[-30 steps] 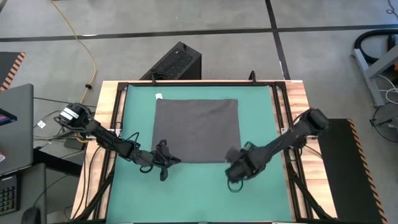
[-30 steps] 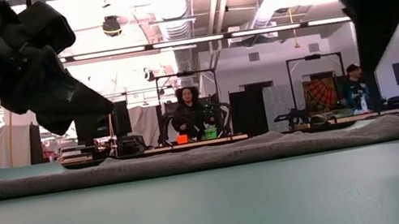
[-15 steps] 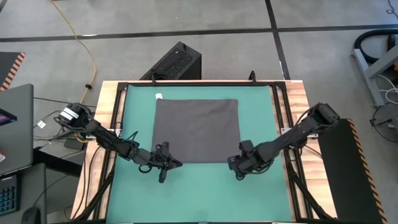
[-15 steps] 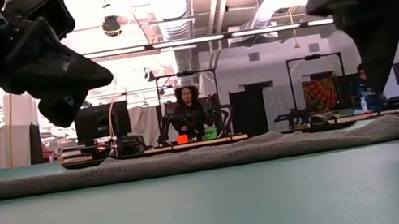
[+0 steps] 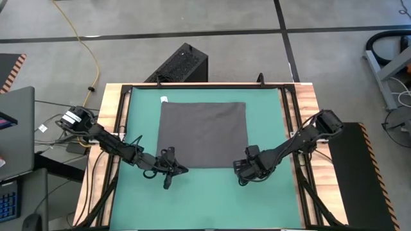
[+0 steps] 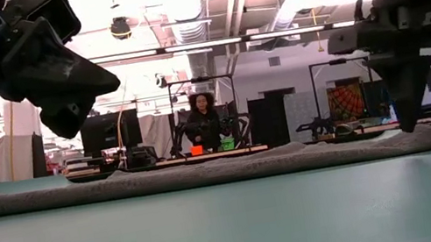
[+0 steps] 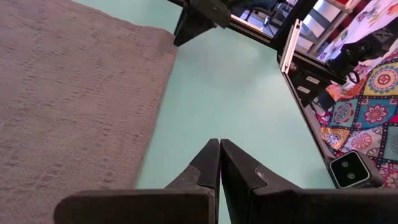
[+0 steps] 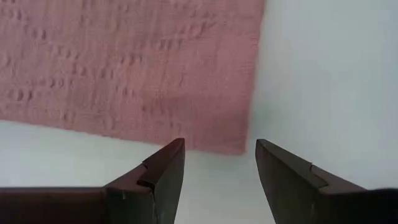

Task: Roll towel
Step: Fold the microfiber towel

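From above you see the towel (image 5: 203, 133) lying flat on the green mat (image 5: 268, 115) of the worktop, white tag (image 5: 164, 99) at its far left corner. Your left gripper (image 5: 172, 171) sits at the near left corner, fingers pressed together in its wrist view. Your right gripper (image 8: 216, 158) hangs spread over the near right corner. Only the low view shows a seated person (image 6: 202, 121) behind.
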`<state>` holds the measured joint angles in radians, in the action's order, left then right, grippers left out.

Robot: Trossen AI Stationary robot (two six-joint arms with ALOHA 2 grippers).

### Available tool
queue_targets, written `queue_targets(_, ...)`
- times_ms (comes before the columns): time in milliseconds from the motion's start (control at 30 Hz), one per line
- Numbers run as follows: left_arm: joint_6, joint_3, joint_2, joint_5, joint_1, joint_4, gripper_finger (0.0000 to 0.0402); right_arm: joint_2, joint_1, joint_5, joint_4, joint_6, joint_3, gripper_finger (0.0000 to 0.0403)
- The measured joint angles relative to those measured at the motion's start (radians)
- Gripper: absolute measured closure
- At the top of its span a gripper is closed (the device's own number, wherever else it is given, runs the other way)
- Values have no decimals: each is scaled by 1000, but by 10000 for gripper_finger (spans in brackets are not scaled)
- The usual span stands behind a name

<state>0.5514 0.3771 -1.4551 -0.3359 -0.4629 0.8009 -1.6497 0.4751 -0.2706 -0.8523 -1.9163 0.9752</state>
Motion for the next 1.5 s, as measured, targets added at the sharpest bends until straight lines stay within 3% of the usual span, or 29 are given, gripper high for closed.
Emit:
queue_targets(433,-8,0,0,0,0,-2,401,-17,-19,11,-117,2,-1,182)
queue_targets(800,-7,0,0,11,0,-6,401,-120,6,53,-43,1,14,182)
queue_targets(1033,-8,0,0,14,0,-9,401,-36,39,53,-196,-98,48,182)
queue_targets(1233,-6,0,0,17,0,-6,401,59,40,-41,-141,-127,49,182)
queue_targets(1500,9,0,0,17,0,2,401,-5,19,-35,-87,-126,50,182)
